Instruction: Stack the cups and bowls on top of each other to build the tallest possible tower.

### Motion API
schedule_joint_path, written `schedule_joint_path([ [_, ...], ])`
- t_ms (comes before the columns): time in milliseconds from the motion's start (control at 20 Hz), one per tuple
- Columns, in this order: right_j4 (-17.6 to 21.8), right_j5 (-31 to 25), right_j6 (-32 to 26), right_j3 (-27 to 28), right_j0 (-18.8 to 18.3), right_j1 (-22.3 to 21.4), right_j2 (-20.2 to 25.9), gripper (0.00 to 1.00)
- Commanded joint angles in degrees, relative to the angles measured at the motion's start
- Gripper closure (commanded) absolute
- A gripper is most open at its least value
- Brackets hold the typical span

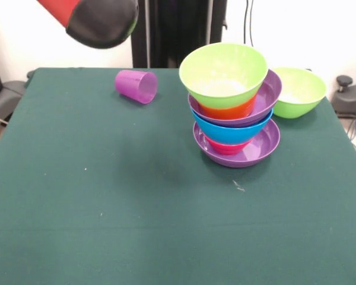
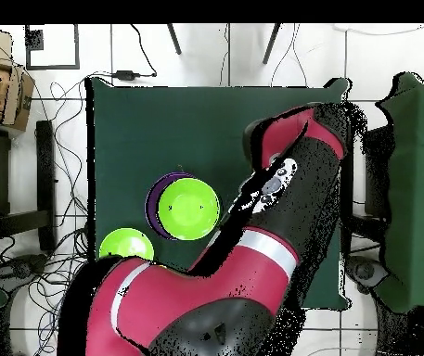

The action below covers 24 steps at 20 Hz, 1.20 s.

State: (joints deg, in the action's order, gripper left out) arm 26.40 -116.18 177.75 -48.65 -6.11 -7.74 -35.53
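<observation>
The tower [image 1: 234, 113] stands right of the table's middle. From the bottom it is a wide purple bowl [image 1: 267, 142], a red-pink bowl, a blue bowl [image 1: 231, 132], a second purple bowl, an orange bowl and a lime green bowl [image 1: 223, 74] on top. In the overhead view the tower [image 2: 188, 208] shows its green top. A second lime green bowl [image 1: 298, 92] stands alone beside it and also shows in the overhead view [image 2: 126, 245]. The purple cup [image 1: 136, 86] lies on its side at the far left. The yellow cup is out of view. The arm's end with the gripper [image 2: 273, 183] hangs right of the tower in the overhead view.
A red and black arm link [image 1: 98, 21] hangs over the table's far left corner. The green table [image 1: 107, 196] has chairs and cables around it. In the overhead view the arm [image 2: 252, 250] covers the table's lower right part and hides the purple cup.
</observation>
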Motion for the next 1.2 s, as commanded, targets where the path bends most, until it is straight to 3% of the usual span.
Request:
schedule_joint_path([
  [50, -2.6, -3.9, -8.1, 5.2, -0.6, 6.6, 9.7, 0.0],
  [500, -3.8, -5.7, -6.9, 10.0, -1.0, 11.6, 9.9, 0.0],
  [750, 0.2, -7.1, -7.1, 16.8, -0.1, 15.7, 5.9, 0.0],
  [1200, 9.2, -15.8, -32.1, 24.3, 1.5, 18.6, 0.2, 0.0],
])
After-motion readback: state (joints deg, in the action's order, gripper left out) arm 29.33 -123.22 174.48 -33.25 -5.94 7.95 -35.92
